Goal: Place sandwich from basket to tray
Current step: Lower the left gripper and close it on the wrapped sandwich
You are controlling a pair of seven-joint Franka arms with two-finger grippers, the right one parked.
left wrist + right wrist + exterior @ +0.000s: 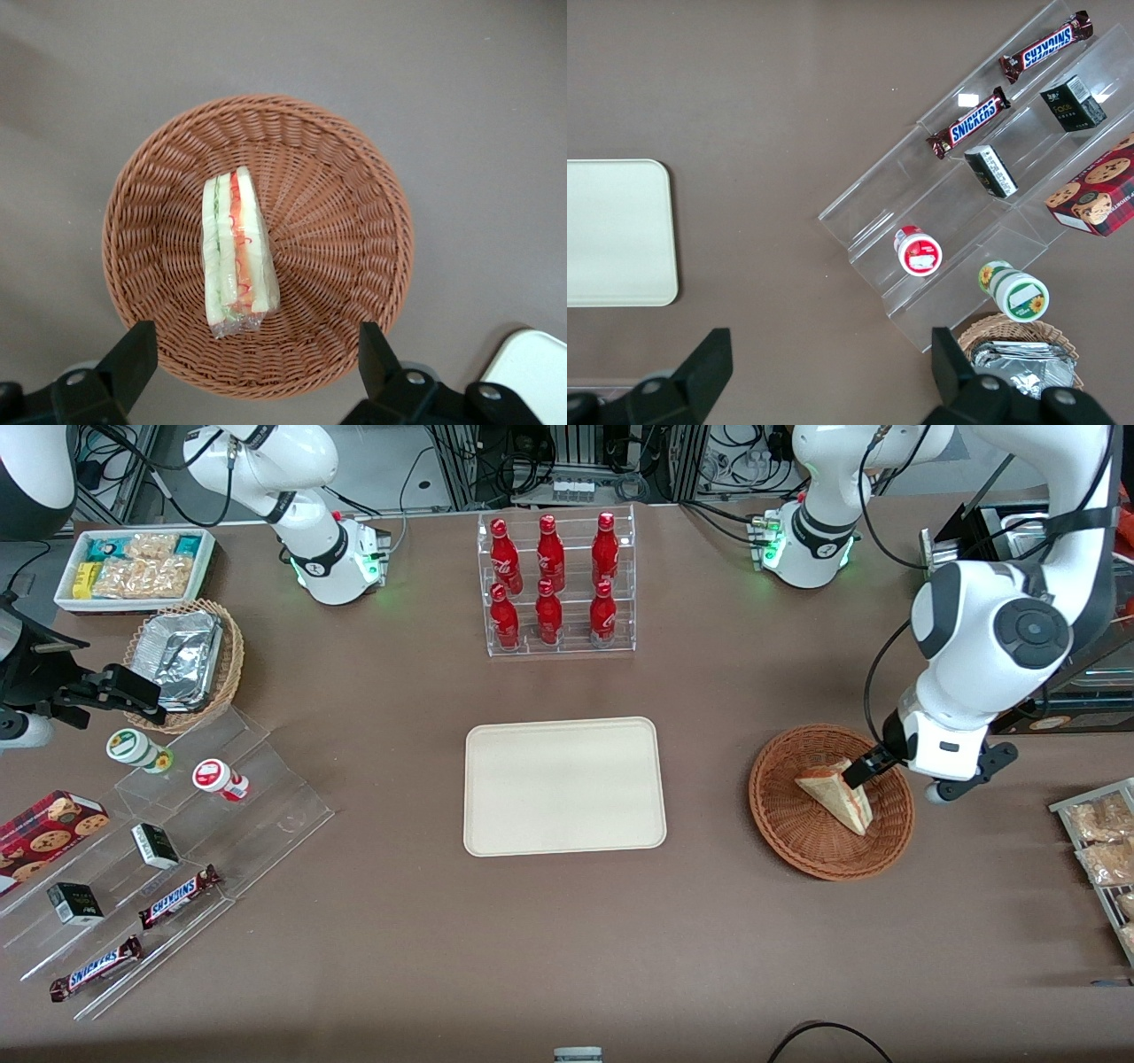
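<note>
The bench is covered by a plain brown, matte surface that fills almost the whole front view. Along its edge farthest from the front camera the two white arm bases stand, and past that edge there are black cables and metal frames on a pale floor.

The basket sits toward the working arm's end of the bench, and the sandwich lies in it, resting on one narrow side with its filling edge turned up. The pincer hovers over the basket with its two fingers spread wide apart, holding nothing; from the wrist camera the sandwich shows between the fingers, nearer to one of them.

The tray lies flat near the middle of the bench, well apart from the basket, and a clear rack of red bottles stands farther from the front camera than the tray
</note>
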